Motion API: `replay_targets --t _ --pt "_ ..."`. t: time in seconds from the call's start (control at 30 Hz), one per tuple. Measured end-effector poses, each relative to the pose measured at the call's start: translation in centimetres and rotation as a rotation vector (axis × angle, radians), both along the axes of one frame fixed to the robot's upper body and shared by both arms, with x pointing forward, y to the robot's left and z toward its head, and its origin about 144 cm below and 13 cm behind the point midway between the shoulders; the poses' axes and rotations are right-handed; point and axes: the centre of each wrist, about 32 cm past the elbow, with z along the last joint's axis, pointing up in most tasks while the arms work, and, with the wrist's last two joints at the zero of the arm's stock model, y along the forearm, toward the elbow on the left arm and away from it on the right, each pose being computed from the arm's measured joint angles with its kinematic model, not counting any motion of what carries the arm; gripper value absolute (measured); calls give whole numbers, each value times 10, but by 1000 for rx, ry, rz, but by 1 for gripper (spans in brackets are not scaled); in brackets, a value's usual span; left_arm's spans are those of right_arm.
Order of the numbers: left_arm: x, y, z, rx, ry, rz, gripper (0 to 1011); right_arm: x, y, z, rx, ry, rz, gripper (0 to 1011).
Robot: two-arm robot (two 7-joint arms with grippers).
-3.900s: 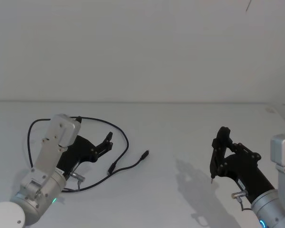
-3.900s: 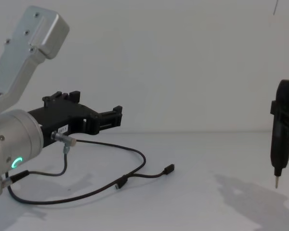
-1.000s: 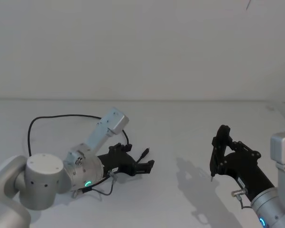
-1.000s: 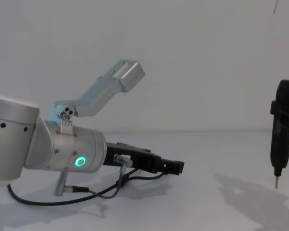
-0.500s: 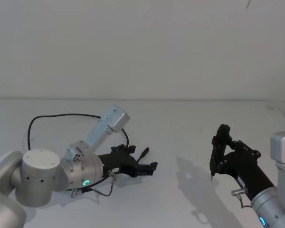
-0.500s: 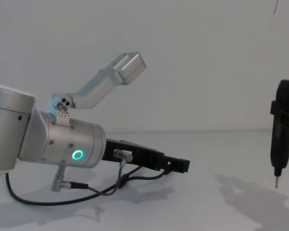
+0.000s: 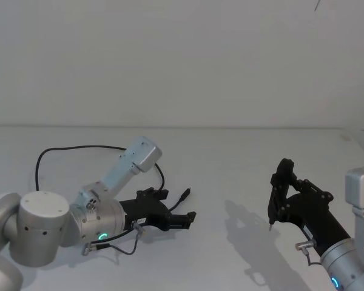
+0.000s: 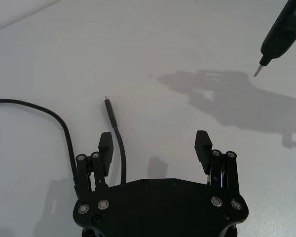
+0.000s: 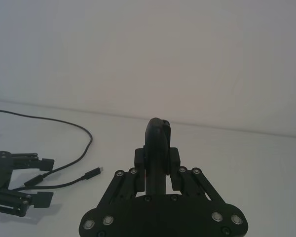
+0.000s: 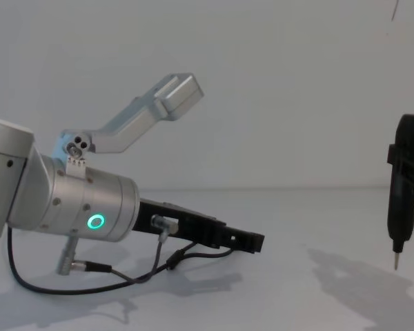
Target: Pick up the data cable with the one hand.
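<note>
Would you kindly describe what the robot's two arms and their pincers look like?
Both arms are thick silver cylinders. The left arm carries a glowing green ring and a short grey wire with silver plugs. The left pincer and right pincer are black plastic, two-fingered, with silver screws at the linkages. The right arm has a blue-green ring light.
</note>
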Motion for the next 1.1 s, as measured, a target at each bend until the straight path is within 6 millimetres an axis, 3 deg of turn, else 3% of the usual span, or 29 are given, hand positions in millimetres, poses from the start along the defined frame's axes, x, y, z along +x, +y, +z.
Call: replay_targets --t 1.0,1.1 --pt "1 3 2 108 21 -15 1000 0 0 0 0 0 0 279" --pt "1 3 2 117 25 -18 947 0 0 0 0 0 0 279"
